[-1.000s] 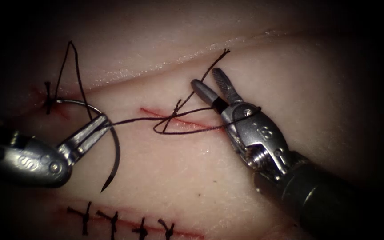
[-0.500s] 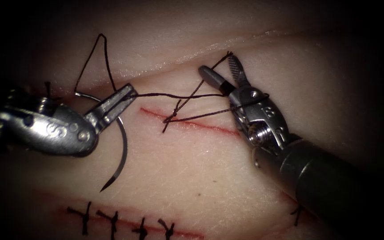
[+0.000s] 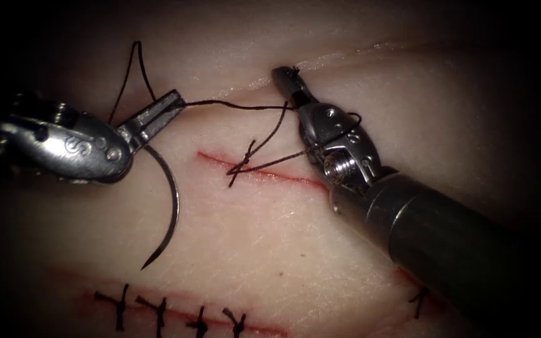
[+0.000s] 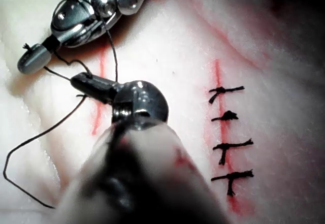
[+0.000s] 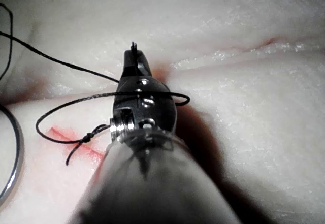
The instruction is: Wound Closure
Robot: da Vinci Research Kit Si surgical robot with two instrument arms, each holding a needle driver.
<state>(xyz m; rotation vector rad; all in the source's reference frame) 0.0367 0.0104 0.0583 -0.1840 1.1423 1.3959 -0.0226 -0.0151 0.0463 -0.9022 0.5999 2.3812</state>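
My left tool (image 3: 165, 107) pinches thread (image 3: 233, 104) beside needle's swaged end; needle (image 3: 169, 206) hangs free over tissue (image 3: 239, 250), out of it, 9 o'clock of cut (image 3: 264, 176). My right tool (image 3: 288, 80) clamped on thread's short end, loop around its wrist. Judgement: pull evenly, opposite directions, knot kept over cut.

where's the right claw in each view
endoscope: right claw, shut on a thread end, above the cut.
left wrist: right claw beyond the left claw, which holds thread, with the cut alongside.
right wrist: right claw at its own shaft's end, past the cut.
shared landmark: the cut. The needle is out of the tissue, left of it.
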